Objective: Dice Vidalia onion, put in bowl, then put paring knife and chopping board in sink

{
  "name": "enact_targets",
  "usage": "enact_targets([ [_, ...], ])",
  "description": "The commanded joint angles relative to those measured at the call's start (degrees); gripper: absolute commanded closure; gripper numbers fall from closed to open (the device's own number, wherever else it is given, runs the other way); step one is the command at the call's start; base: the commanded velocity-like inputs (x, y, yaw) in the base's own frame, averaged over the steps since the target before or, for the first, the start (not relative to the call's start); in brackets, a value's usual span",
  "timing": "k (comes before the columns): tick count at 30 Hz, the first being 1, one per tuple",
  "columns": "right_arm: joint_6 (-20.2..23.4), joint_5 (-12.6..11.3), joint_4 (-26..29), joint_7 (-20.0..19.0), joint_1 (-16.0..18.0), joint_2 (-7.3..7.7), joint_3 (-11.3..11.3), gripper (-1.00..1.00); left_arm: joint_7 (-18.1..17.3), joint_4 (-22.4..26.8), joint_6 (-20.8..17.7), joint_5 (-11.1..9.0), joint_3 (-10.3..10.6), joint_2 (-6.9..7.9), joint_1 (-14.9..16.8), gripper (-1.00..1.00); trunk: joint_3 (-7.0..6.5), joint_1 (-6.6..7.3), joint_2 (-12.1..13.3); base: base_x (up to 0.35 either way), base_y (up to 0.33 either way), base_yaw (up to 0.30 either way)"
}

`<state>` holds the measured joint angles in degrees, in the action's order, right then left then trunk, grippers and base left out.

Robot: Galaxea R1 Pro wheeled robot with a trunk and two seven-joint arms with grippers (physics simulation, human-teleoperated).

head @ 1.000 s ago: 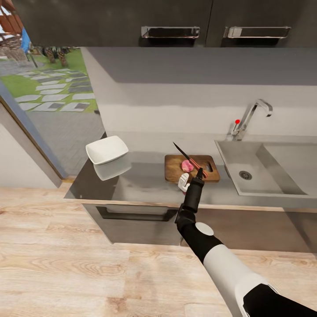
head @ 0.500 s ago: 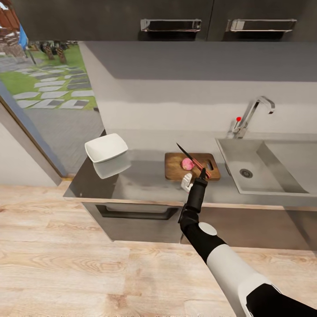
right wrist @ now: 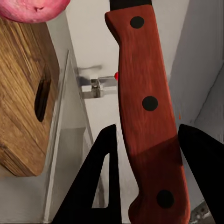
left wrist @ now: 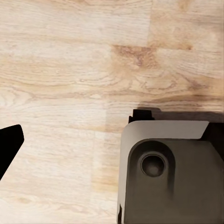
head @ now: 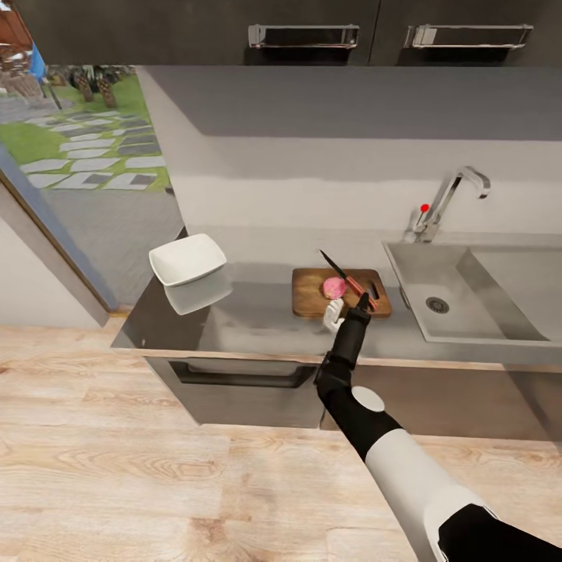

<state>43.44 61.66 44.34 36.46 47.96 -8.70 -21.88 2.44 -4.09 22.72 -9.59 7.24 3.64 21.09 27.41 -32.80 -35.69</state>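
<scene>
Right gripper (head: 364,300) is clamped on the knife (head: 348,281) handle, blade angled up over the onion (head: 334,287), which sits on the board (head: 311,295). Board's on the surface (head: 257,320) between the bowl (head: 187,259) and sink (head: 468,300). Can't tell the left gripper's state.

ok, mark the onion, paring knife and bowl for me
onion (head: 334,287): head view, middle of its pink top.
paring knife (right wrist: 148,102): right wrist view, middle rivet of the red handle.
bowl (head: 187,258): head view, white inner floor.

White arm (head: 406,476), black forearm, black jaws
</scene>
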Motion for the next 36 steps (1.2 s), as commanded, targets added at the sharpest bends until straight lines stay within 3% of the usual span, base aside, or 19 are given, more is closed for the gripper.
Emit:
enact_targets([
  [1,1.03,0.50,0.53,-1.95,0.22,0.01,-0.11,1.00,0.06,-0.22,0.35,-0.43,0.50,-0.03,0.09,-1.00,0.06,-0.02,-0.06,0.000,0.000,0.000],
  [2,2.16,2.88,1.15,-5.55,0.64,-0.05,-0.10,1.00,0.05,-0.22,0.33,-0.43,0.50,-0.03,0.09,-1.00,0.06,-0.02,-0.06,0.000,0.000,0.000],
  [4,2.52,5.12,1.33,-7.49,0.80,-0.07,-0.13,1.00,0.06,-0.22,0.33,-0.43,0.50,-0.03,0.09,-1.00,0.07,-0.02,-0.06,0.000,0.000,0.000],
  [8,2.69,6.94,1.25,-11.04,0.89,-0.08,-0.17,1.00,0.07,-0.21,0.33,-0.43,0.50,-0.03,0.09,-1.00,0.07,-0.02,-0.06,0.000,0.000,0.000],
  [9,2.76,8.47,0.80,-16.83,0.91,-0.10,-0.26,1.00,0.07,-0.21,0.36,-0.43,0.50,-0.25,0.09,-1.00,0.07,-0.02,-0.06,0.000,0.000,0.000],
  [11,2.70,8.56,0.83,-20.21,0.91,-0.09,-0.33,1.00,0.11,-0.21,0.38,-0.43,0.50,-0.24,0.09,-1.00,0.07,-0.02,-0.06,0.000,0.000,0.000],
  [26,2.62,8.89,1.15,-20.65,0.91,0.17,-0.35,1.00,0.08,-0.21,0.40,-0.43,0.50,-0.21,0.09,-1.00,0.07,-0.02,-0.06,0.000,0.000,0.000],
  [30,2.61,10.37,2.10,-20.65,0.91,0.18,-0.33,1.00,0.11,-0.21,0.40,-0.43,0.50,-0.21,0.09,-1.00,0.07,-0.02,-0.06,0.000,0.000,0.000],
  [32,2.74,12.86,6.10,-20.75,0.91,0.49,-0.30,1.00,0.10,-0.21,0.40,-0.43,0.50,-0.23,0.09,-1.00,0.07,-0.02,-0.06,0.000,0.000,0.000],
  [36,2.78,14.09,7.40,-21.47,0.91,0.58,-0.27,1.00,0.09,-0.21,0.40,-0.43,0.50,-0.22,0.09,-1.00,0.07,-0.02,-0.06,0.000,0.000,0.000],
])
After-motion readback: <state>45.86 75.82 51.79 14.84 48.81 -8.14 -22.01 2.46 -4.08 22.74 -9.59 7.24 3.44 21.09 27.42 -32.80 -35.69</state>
